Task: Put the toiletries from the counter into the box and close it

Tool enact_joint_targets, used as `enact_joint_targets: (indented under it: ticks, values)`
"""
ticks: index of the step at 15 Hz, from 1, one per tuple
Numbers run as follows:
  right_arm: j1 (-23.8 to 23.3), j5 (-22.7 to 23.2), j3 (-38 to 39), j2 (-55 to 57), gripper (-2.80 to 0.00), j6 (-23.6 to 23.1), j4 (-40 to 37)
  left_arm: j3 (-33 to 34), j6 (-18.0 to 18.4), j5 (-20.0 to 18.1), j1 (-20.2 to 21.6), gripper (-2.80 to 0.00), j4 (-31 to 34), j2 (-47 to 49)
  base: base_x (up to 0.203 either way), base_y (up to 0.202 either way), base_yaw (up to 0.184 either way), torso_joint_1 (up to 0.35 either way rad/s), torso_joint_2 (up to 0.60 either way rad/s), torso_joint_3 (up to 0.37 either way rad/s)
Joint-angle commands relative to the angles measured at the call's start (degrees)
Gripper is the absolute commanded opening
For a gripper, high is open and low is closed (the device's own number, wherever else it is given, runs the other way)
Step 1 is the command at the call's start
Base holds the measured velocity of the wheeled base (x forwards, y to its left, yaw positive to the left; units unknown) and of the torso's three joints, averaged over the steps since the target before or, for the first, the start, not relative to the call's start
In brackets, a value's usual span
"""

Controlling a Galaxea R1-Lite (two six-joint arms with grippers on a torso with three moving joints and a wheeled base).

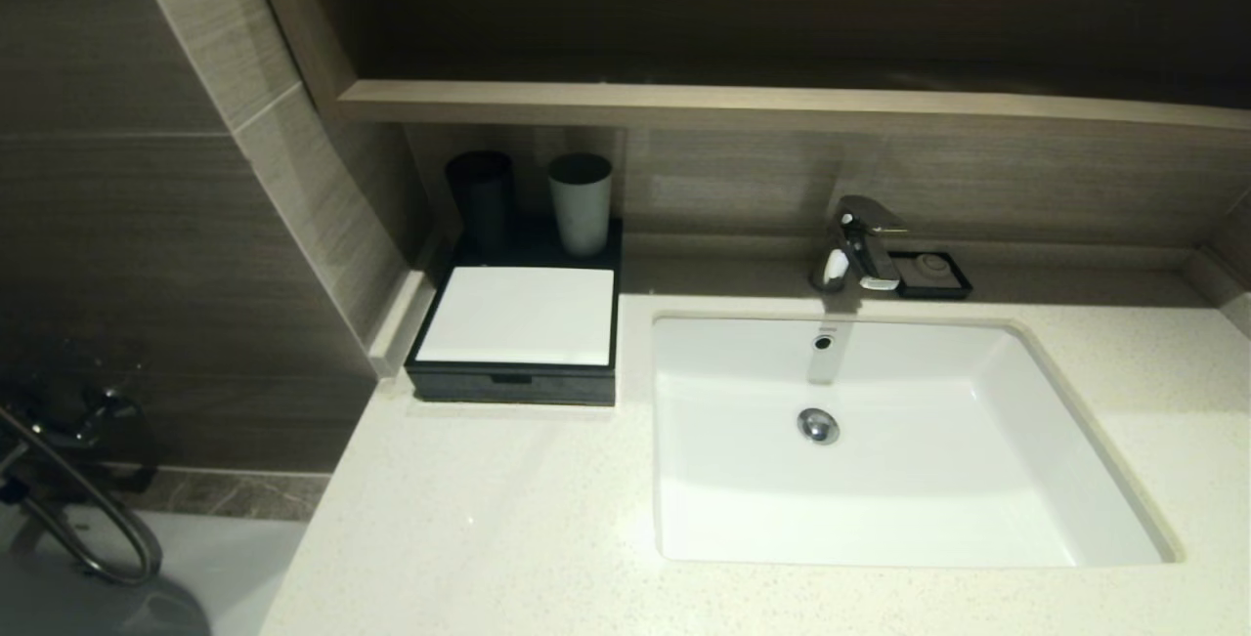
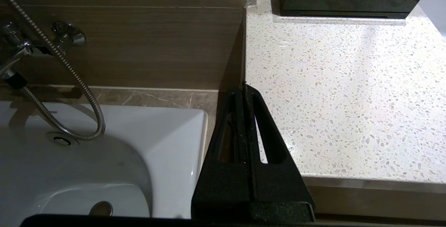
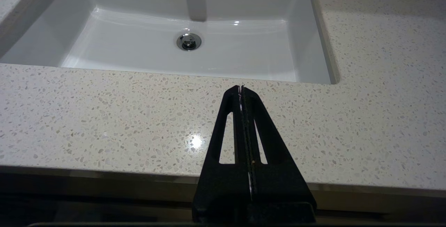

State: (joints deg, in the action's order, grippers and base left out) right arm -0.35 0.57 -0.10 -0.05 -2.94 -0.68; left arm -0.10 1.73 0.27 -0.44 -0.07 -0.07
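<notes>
Both tools, left [image 2: 245, 91] and right [image 3: 241, 91], hang closed and empty at the surface [image 1: 508, 519] edge. No toiletries show; the box [image 1: 515, 333] sits shut, so the job looks finished.

Left pincer [image 2: 244, 87] and right pincer [image 3: 241, 88] both closed, empty.

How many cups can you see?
2. A tall dark cup and a pale grey cup stand side by side behind the black box with the white top. None looks hidden.
</notes>
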Motion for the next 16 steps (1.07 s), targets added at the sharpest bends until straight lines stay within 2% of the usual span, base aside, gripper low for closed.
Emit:
enact_joint_targets:
  ticks: [1,16]
  values:
    - [0.00,-0.04,0.01,-0.04,-2.80,0.03,-0.09,0.01,0.03,0.00,0.00,-2.80,-0.01,0.07,0.000,0.000,0.000,0.000,0.00,0.000]
    - [0.00,-0.13,0.01,0.05,-2.80,0.04,-0.02,0.01,0.03,0.00,0.00,-2.80,-0.01,-0.01,0.000,0.000,0.000,0.000,0.00,0.000]
